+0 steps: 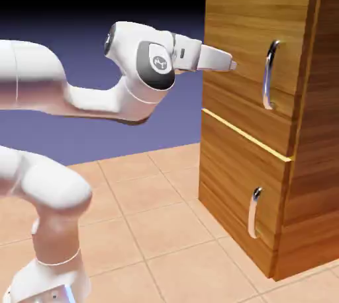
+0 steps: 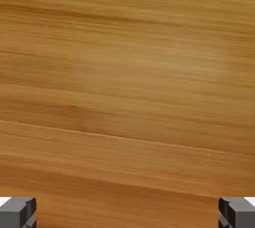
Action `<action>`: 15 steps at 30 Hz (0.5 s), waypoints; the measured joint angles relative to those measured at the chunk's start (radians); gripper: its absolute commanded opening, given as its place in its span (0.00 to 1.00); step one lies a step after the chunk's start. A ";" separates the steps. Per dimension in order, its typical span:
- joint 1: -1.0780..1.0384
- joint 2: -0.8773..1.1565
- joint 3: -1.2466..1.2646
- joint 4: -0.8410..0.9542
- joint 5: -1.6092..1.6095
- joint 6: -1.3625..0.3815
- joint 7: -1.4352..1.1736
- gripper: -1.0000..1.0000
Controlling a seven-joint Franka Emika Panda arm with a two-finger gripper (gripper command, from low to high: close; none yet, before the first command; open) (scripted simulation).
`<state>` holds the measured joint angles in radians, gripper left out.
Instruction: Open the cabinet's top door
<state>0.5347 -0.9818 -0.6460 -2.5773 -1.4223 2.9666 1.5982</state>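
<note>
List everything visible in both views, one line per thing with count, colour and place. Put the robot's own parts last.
Tall boxy brown wood-grain cabinet: one, warm brown with lighter yellow edges, right side of the exterior view; its wood fills the hand view.
Larger upper door panel: one, brown horizontal grain, top of the cabinet front, looks closed.
Long curved silver bar handle: one, silver, right part of the upper panel.
Shorter lower door panel: one, brown, below the upper one.
Small silver handle: one, silver, on the lower panel.
Tiled floor: one, tan, beneath the cabinet and the robot.
White robot arm: one, white, from lower left.
Gripper: one, white with grey fingertips, open, in front of the upper panel, left of the bar handle.
</note>
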 measured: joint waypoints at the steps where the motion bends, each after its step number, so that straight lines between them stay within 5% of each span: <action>1: 0.016 -0.013 -0.020 0.007 -0.043 -0.002 0.026 0.50; 15: 0.240 -0.189 -0.296 0.107 -0.652 -0.032 0.393 0.50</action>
<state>0.7745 -1.1708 -0.9424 -2.4706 -2.0747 2.9342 1.9915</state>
